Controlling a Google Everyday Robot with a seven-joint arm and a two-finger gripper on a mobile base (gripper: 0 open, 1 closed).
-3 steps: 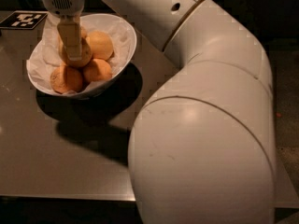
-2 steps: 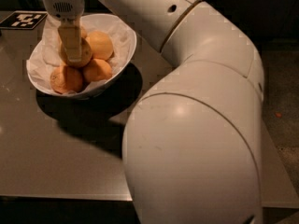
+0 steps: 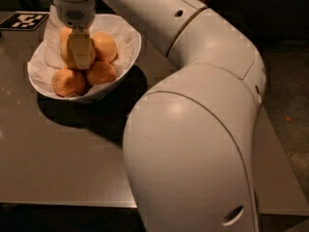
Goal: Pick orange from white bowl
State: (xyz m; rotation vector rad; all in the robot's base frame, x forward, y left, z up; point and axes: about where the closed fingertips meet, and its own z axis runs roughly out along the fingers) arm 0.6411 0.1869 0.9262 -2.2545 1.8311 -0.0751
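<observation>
Upper left, your gripper (image 3: 80, 57) was at the orange (image 3: 64, 48) inside the white bowl (image 3: 131, 38), fingers (image 3: 81, 45) part open. You needed to close the fingers on the orange first

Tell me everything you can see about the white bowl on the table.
The white bowl is wide and glossy, with an uneven rim. It stands upright toward the far left of the table and casts a dark shadow in front and to its right. Crumpled white paper lines it, and oranges are piled inside. The gripper reaches down into it, among the fruit.
</observation>
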